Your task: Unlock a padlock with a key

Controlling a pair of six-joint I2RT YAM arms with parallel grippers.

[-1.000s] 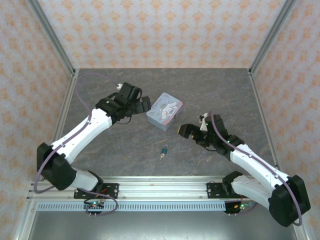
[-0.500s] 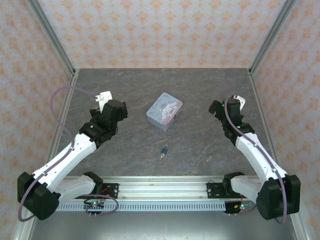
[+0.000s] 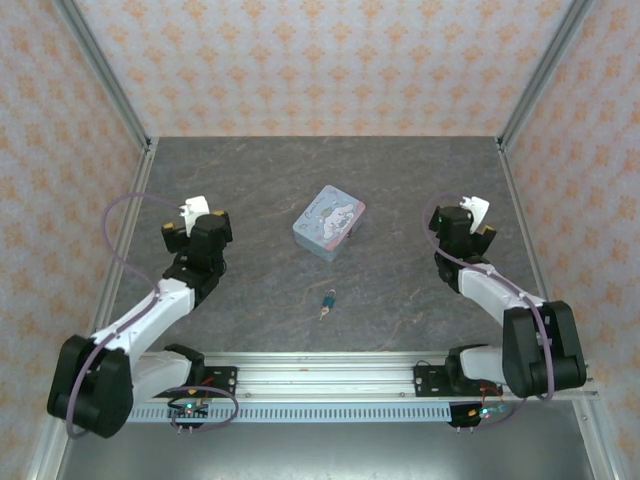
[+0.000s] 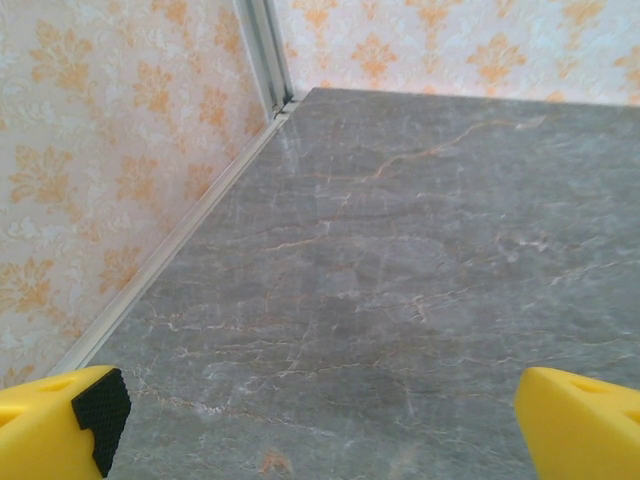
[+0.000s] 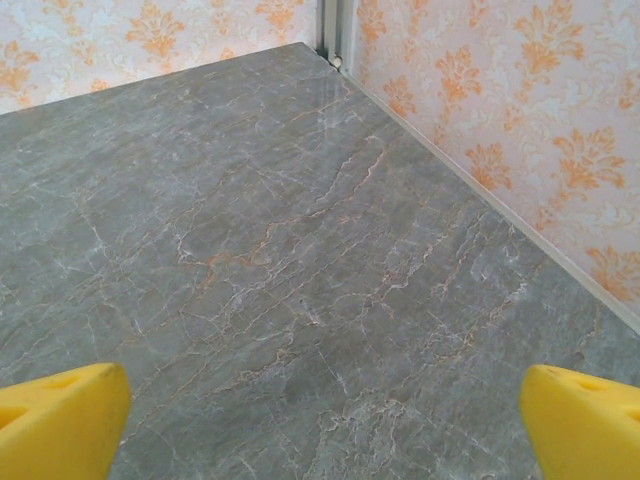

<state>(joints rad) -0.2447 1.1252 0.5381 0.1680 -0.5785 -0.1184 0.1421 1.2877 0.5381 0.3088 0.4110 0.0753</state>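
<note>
The tiny blue-teal padlock (image 3: 328, 298) lies on the grey marble table in front of the tin, and the thin pale-gold key (image 3: 322, 314) lies right at its near end; I cannot tell whether the key is inserted. My left gripper (image 3: 188, 226) is far to the left of them, folded back over the table. My right gripper (image 3: 466, 222) is far to the right. In the left wrist view the gripper (image 4: 320, 430) is open, its yellow fingertips (image 4: 50, 420) wide apart over bare table. In the right wrist view the gripper (image 5: 320, 420) is also open and holds nothing.
A pastel cartoon-printed tin box (image 3: 329, 222) sits mid-table, behind the padlock. Patterned walls with metal corner posts (image 4: 262, 50) enclose the table on three sides. An aluminium rail (image 3: 320, 372) runs along the near edge.
Both arms have pulled back from the centre to their own sides: the left away from the tin, the right away from the middle. Padlock, key and tin have not moved.
</note>
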